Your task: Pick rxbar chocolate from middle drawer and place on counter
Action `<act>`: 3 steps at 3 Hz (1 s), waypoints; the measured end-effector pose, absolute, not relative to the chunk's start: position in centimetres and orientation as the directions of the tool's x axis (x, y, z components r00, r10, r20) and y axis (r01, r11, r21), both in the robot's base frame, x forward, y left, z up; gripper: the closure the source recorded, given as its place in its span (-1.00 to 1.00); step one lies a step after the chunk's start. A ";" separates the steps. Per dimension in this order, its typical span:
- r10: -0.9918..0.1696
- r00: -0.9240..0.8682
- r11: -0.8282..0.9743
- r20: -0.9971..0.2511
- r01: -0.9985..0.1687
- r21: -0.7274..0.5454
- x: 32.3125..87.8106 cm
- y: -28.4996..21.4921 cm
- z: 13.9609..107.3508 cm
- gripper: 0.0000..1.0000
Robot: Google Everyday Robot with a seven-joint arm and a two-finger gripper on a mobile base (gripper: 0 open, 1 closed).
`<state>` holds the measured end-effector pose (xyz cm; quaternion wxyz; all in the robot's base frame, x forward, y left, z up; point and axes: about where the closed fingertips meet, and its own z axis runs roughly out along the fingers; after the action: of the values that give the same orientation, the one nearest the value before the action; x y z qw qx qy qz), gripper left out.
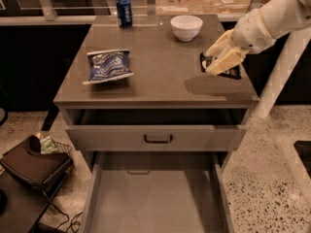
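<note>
My gripper (217, 61) is over the right side of the counter (155, 52), its pale fingers shut on the rxbar chocolate (234, 72), a small flat black wrapper. The bar hangs just above the counter top and casts a shadow on it. The middle drawer (155, 203) stands pulled out below, and its pale grey floor shows nothing on it.
A blue-and-white chip bag (108, 65) lies on the counter's left. A blue can (124, 10) and a white bowl (186, 27) stand at the back. The upper drawer (158, 139) with its dark handle is slightly open. A dark bag (34, 161) sits on the floor at left.
</note>
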<state>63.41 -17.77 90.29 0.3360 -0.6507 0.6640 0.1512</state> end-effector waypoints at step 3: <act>-0.774 0.040 0.134 -0.632 -0.965 -0.225 69.8 -17.3 85.9 0.66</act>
<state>69.85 -17.26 85.91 0.3290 -0.6419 0.6772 0.1454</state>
